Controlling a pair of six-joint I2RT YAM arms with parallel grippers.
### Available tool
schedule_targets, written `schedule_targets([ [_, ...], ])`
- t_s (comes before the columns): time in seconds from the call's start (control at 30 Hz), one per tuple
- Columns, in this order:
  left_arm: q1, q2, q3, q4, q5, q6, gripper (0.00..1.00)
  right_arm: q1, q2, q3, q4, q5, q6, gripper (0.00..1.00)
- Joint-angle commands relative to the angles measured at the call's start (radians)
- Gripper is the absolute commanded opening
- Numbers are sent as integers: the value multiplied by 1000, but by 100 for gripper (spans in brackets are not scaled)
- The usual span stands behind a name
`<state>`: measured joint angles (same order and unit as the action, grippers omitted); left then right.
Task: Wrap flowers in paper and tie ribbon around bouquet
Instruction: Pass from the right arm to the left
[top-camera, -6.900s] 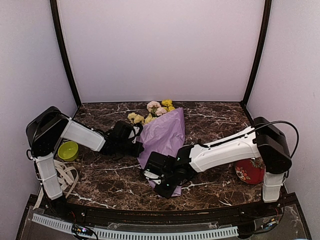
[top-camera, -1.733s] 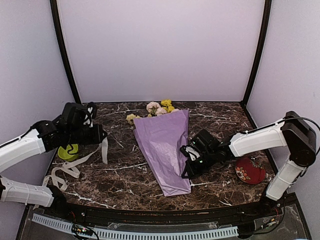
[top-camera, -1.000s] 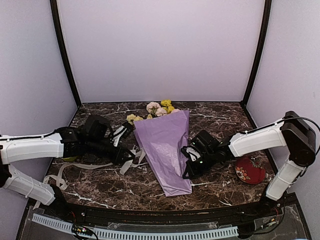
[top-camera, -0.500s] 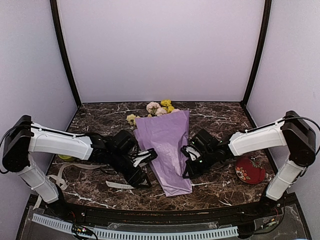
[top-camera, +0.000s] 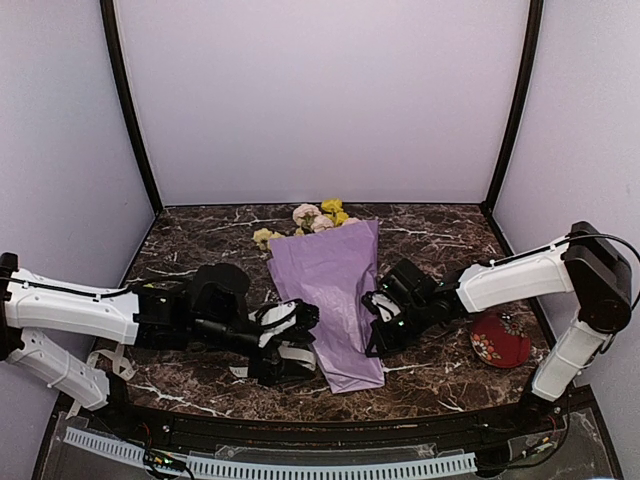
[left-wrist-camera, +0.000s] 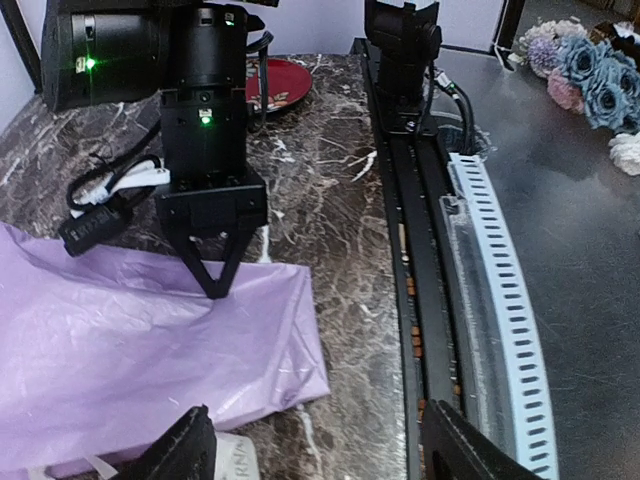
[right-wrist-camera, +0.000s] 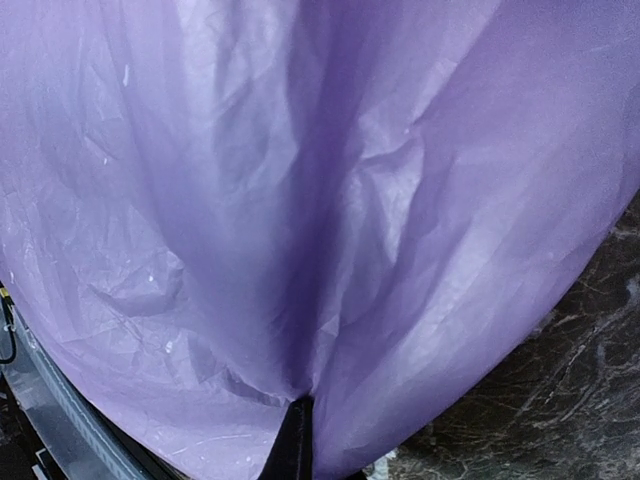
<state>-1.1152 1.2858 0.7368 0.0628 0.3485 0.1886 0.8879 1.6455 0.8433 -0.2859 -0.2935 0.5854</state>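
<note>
Now that I've swung my left arm over from the 9 o'clock side of the marble table (top-camera: 430, 235), the ribbon (left-wrist-camera: 238, 462) has come along with it. It sits just beside the narrow end of the purple paper (top-camera: 330, 290), around 7 o'clock off the cone. A second ago my left gripper (top-camera: 288, 340) was clamped on it; now the jaws are spread wide and hold nothing, and a bit of the printed strip pokes out right by one finger.

So the wrapping looks basically done, and I'd say the tying part starts here. The ribbon is next to the bouquet, not around it yet.

The flowers (top-camera: 318, 218) peek out of the cone's top at 12 o'clock. My right gripper (left-wrist-camera: 215, 290) is fully closed, tips pressing on the paper's 3 o'clock edge, which probably keeps the wrap from unrolling.
</note>
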Motion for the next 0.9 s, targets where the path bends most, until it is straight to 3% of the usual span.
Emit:
schedule_targets([
  [0.0, -27, 111, 28, 104, -135, 167, 73, 13, 3, 22, 17, 10, 7, 0],
  [0.13, -37, 235, 52, 99, -169, 230, 75, 17, -3, 21, 16, 7, 14, 0],
  [0.47, -87, 376, 85, 43, -244, 466, 77, 22, -11, 14, 24, 3, 29, 0],
  [0.67, -103, 445, 97, 110, -364, 542, 72, 23, -22, 13, 22, -4, 36, 0],
  [0.8, -103, 476, 102, 114, -427, 561, 61, 23, -26, 10, 24, -19, 39, 0],
  [0.87, -103, 483, 99, 117, -459, 556, 45, 24, -28, 7, 23, -20, 39, 0],
])
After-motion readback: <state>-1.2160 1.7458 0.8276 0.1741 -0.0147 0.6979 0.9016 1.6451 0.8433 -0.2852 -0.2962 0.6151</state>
